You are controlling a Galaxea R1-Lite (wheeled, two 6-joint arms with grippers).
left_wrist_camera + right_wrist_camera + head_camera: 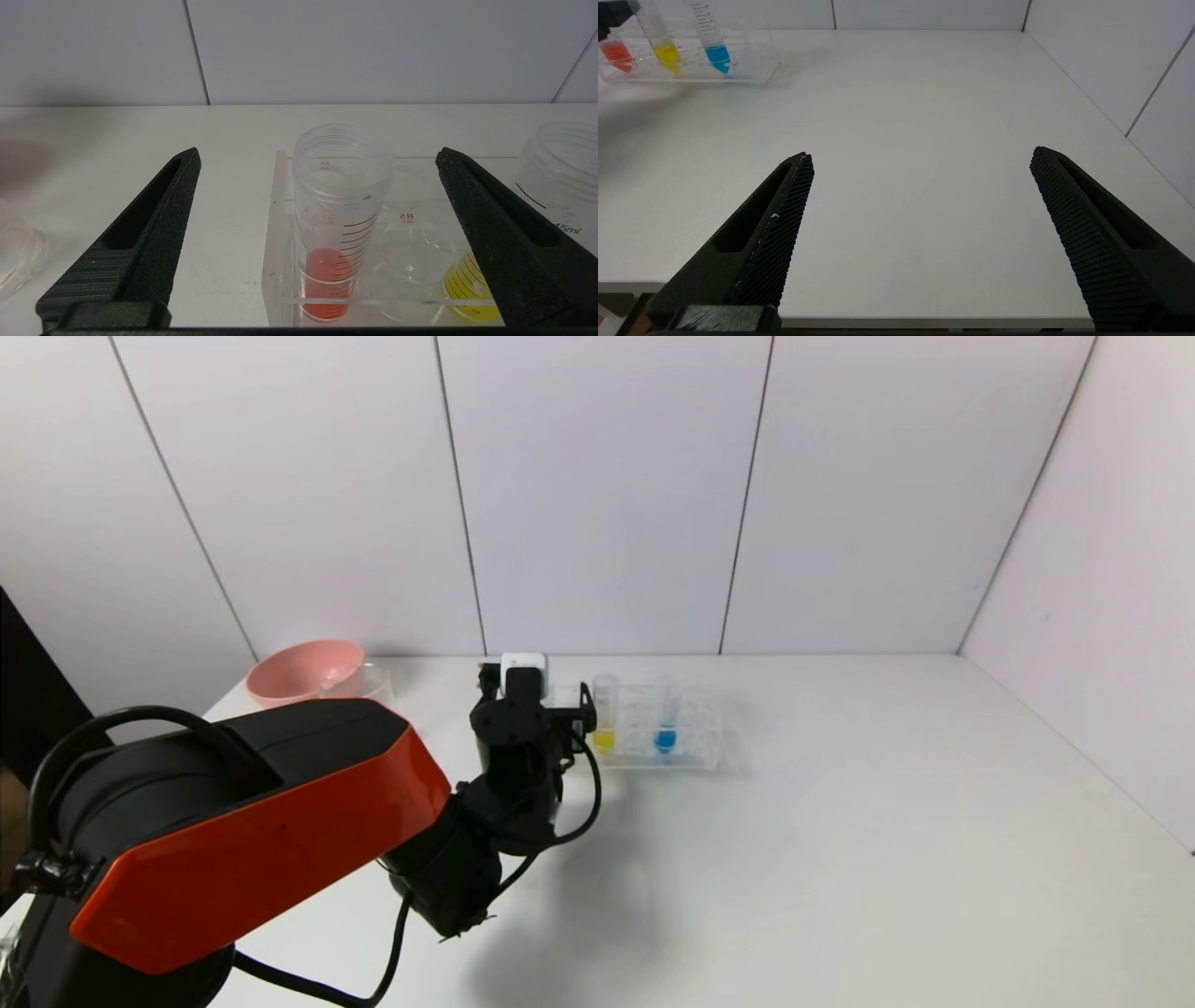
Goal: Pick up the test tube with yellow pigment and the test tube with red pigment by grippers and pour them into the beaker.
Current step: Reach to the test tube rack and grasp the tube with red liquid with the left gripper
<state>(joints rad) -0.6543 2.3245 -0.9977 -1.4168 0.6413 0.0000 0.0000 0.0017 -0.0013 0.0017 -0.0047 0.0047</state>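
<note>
Rack (691,751) of clear plastic stands at the far middle of the white table (840,821), holding three tubes upright so their mouths stay up and the pigment stays in the tips. The test tube with red pigment (334,242) sits in the rack's leftmost slot, the test tube with yellow pigment (604,714) next to it on the right, and a blue-tipped tube (665,735) further right.

Left gripper (317,233) is level with the rack on its near side, fingers (154,224) spread wide and empty, the red tube lined up between them but not touched. Judgement: this is the approach to a side grasp.

Right gripper (920,233) is parked over the near right table edge, fingers spread, holding nothing.

Beaker (378,681) stands at far left, just beside a pink bowl (303,672), well apart from the rack; a carry leftward is needed before pouring.

Writing: black graduation lines on the tubes; "45mL" on the yellow tube's wall, "10" near its tip; reversed embossed lettering on the red tube, not legible.
</note>
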